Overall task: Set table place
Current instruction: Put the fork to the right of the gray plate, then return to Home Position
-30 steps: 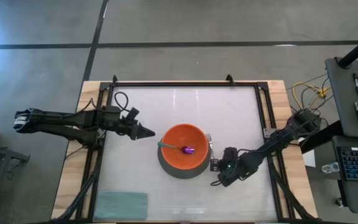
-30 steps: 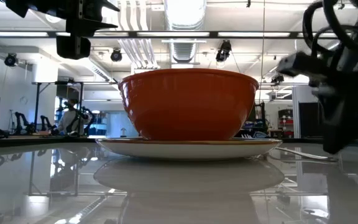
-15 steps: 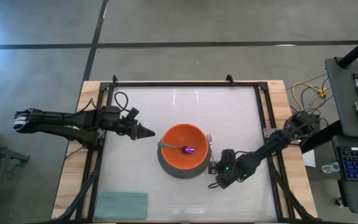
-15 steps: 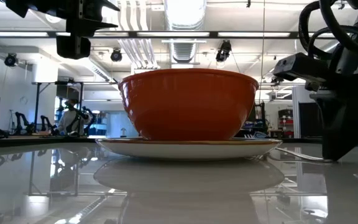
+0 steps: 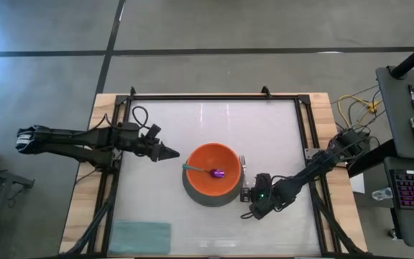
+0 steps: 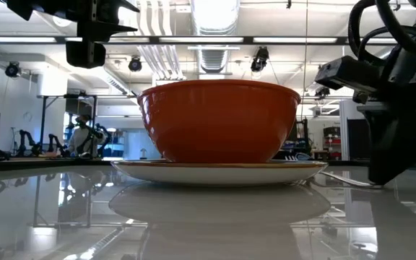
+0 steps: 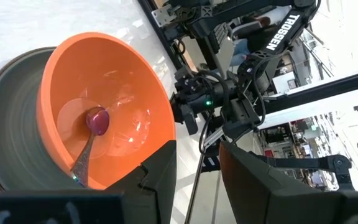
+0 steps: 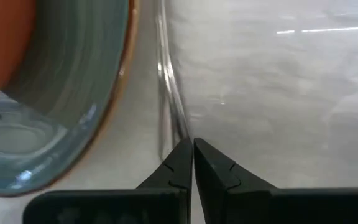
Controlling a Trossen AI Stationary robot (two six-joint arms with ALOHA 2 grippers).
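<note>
Fork (image 8: 166, 93) seen on desk (image 5: 214, 119), just right of plate (image 8: 61, 87); bowl (image 5: 213, 173) on plate, spoon (image 5: 205, 170) inside. Right gripper (image 8: 193, 163) lowered at fork handle end, fingers nearly closed, nothing clearly held. Left gripper (image 7: 194, 165) parked left of bowl, part open, empty. Fork best kept parallel to plate rim, untouched by plate.

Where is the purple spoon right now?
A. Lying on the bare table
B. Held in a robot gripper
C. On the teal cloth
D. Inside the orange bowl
D: the spoon lies inside the orange bowl, purple head near the bottom and handle against the wall, while neither the left gripper nor the right gripper holds it.
</note>
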